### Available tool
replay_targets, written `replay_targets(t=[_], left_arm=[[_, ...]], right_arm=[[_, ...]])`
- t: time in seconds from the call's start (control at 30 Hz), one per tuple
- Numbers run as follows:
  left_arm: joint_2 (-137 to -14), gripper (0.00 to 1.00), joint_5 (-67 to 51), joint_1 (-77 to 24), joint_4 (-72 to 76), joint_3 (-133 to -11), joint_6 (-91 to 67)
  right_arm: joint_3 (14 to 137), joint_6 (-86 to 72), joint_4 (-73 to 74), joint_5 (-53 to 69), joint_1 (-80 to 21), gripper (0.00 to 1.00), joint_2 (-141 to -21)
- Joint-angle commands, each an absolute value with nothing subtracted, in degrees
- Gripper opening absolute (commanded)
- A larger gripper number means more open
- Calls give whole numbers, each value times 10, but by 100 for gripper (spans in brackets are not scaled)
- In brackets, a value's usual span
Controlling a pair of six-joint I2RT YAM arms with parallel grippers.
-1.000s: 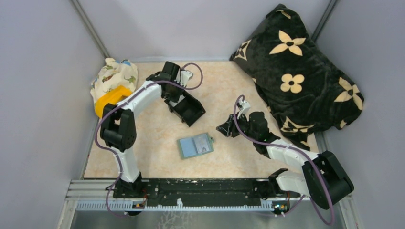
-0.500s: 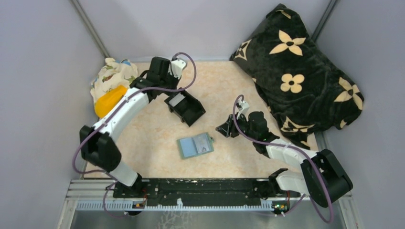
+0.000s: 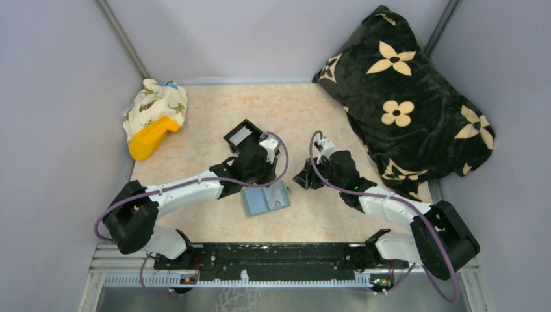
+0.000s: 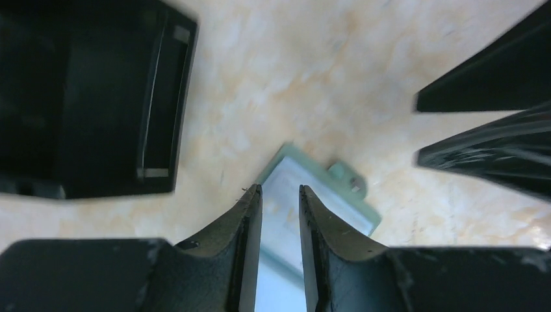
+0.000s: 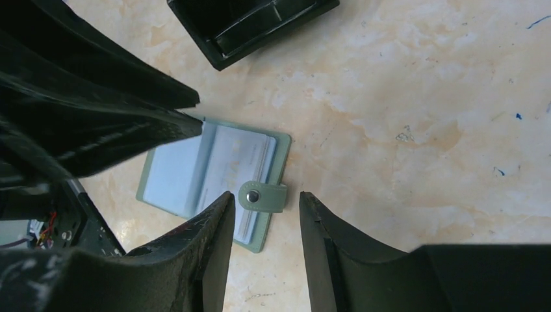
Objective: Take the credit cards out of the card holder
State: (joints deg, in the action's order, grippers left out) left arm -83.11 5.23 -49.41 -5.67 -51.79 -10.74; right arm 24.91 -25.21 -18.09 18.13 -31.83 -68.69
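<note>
The sage-green card holder (image 3: 265,199) lies open on the marbled table, blue-grey pockets up, its snap tab (image 5: 262,196) folded over the right edge. A pale credit card (image 5: 237,155) sits in the right-hand pocket. My left gripper (image 3: 258,183) hangs just above the holder's back edge (image 4: 312,185). Its jaws stand a narrow gap apart with nothing between them. My right gripper (image 5: 266,198) is open, a little to the holder's right, with the snap tab showing between its fingers. In the black box (image 3: 250,142) behind lies a pale flat card (image 3: 241,135).
A black floral blanket (image 3: 403,97) fills the back right corner. A patterned cloth bundle with a yellow object (image 3: 153,120) sits at the back left. The black box (image 4: 84,97) is close behind the left gripper.
The left arm swung from over the black box forward to the card holder, and its jaws parted slightly. The right arm barely moved.
</note>
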Motion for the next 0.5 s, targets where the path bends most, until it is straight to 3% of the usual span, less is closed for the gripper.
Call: replay_targets(t=[0.0, 0.27, 0.47], left_arm=[[-795, 34, 108, -508, 37, -439, -246], [-743, 29, 130, -523, 22, -329, -419], [-726, 26, 128, -536, 17, -275, -439]], right_arm=[[277, -228, -149, 124, -350, 42, -668], [296, -212, -133, 82, -395, 42, -693], [325, -207, -124, 51, -431, 42, -709]])
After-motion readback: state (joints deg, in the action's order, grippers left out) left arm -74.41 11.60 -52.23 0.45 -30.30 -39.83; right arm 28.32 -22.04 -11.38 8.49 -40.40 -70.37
